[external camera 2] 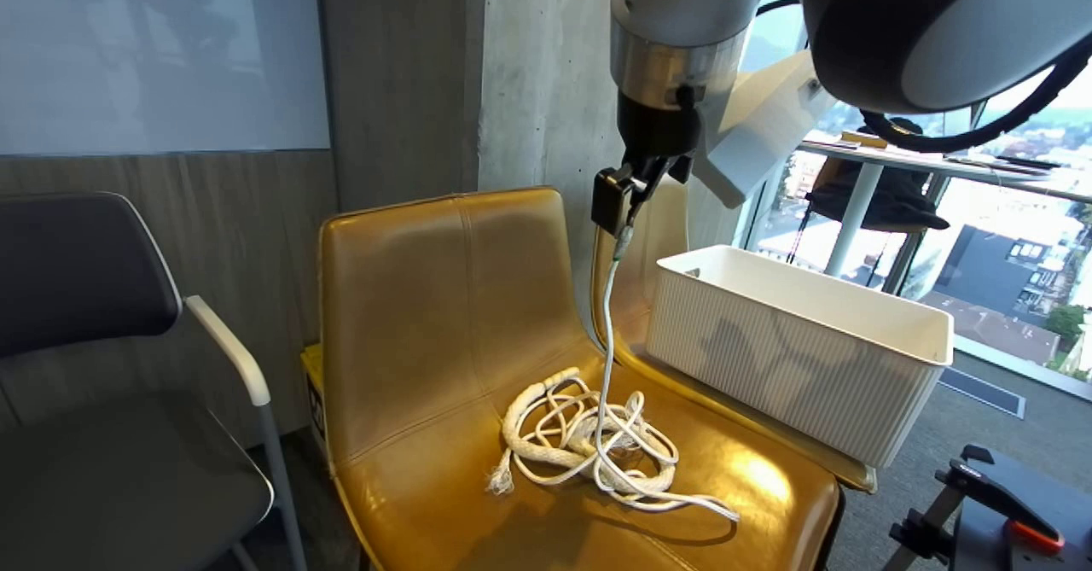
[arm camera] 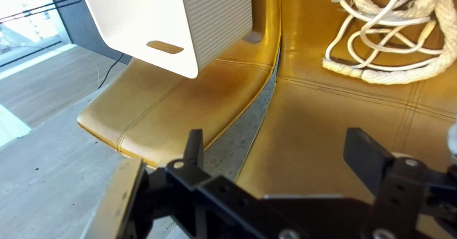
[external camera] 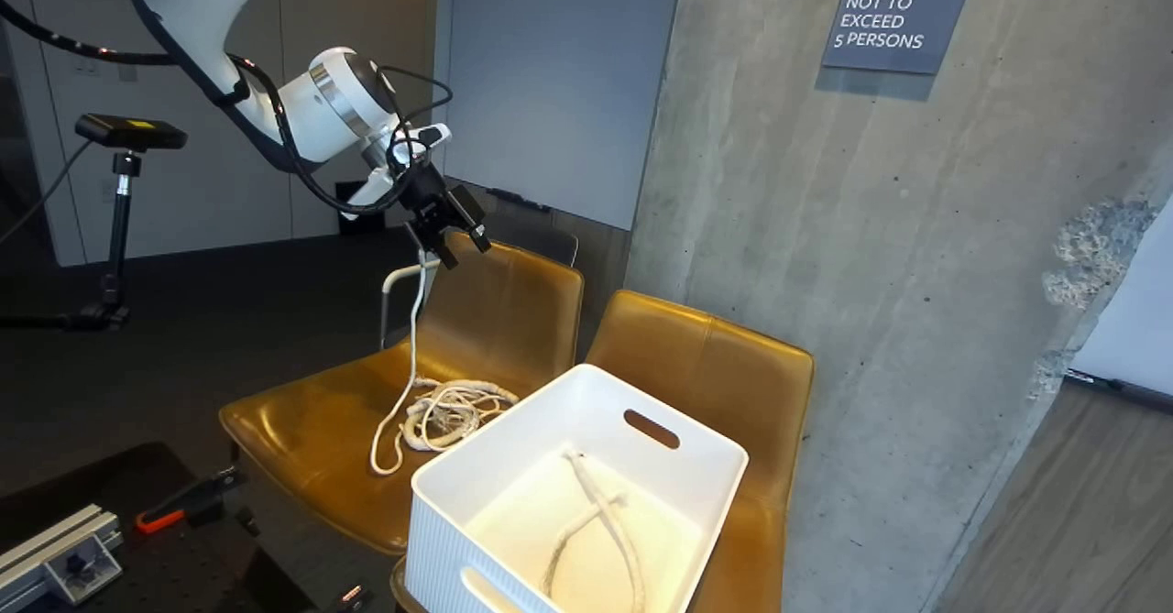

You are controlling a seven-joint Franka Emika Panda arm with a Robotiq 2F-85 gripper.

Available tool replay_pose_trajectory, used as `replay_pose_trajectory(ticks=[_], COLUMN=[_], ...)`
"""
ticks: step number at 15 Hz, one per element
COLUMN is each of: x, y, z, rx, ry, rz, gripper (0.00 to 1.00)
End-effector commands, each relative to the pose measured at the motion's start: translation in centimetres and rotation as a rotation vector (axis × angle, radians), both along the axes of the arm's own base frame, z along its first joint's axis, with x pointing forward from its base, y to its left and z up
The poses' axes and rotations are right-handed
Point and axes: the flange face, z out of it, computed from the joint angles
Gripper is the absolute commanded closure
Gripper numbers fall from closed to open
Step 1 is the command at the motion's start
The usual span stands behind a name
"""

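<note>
From the left in an exterior view, the claw (external camera: pixel 465 247) hangs by the backrest of a tan leather-look chair (external camera: pixel 312 434), its jaws spread wide with nothing between them in the wrist view. A thin white cord (external camera: pixel 414 320) runs from the seat up to the claw in both exterior views. Its upper end seems to sit against the outside of one finger; how it hangs there I cannot tell, but the fingers are not pinching it.

On the seat, the cord runs into a loose tangle (external camera: pixel 458 409) of thin cord and thick braided rope (external camera 2: pixel 514 426). This heap lies outside the bin, near its side wall.

Next comes the white storage bin (external camera: pixel 586 411), ribbed outside and slotted for handles, standing on the seat of a second tan chair (external camera: pixel 724 356). Pale rope lengths (external camera: pixel 602 505) cross on its floor; their lower ends are hidden, so whether this is one piece or two is unclear.

Judged by how things lie, the rope handling looks part-way along: some rope already rests in the bin, while the larger share, tangle and cord, is outside it with no firm grip on either.
</note>
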Motion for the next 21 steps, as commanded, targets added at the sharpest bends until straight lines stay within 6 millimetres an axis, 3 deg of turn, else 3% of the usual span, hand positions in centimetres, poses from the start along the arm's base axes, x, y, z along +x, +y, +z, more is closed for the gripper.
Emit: replay_pose_trajectory(ticks=[1, 3, 5, 7, 9, 11, 16, 18, 20, 21], x=[0.2, 0.6, 0.5, 0.8, 0.6, 0.9, 0.6, 1.0, 0.9, 1.0], y=[-1.8, -3.1, -1.9, -2.9, -1.3, -3.0, -1.2, -2.8, -2.0, -2.6], z=[-0.8, -0.9, -1.2, -1.9, -1.8, -2.5, -2.5, -3.0, -3.0, -3.4], rx=[-0.026, -0.018, -0.036, -0.003, -0.036, -0.001, -0.040, 0.008, -0.032, -0.020], ry=[0.011, 0.016, 0.019, 0.027, 0.026, 0.039, 0.043, 0.057, 0.062, 0.068], rz=[-0.034, -0.055, -0.030, -0.057, -0.025, -0.056, -0.015, -0.042, -0.027, -0.036], gripper=[0.00, 0.00, 0.00, 0.00, 0.00, 0.00, 0.00, 0.00, 0.00, 0.00])
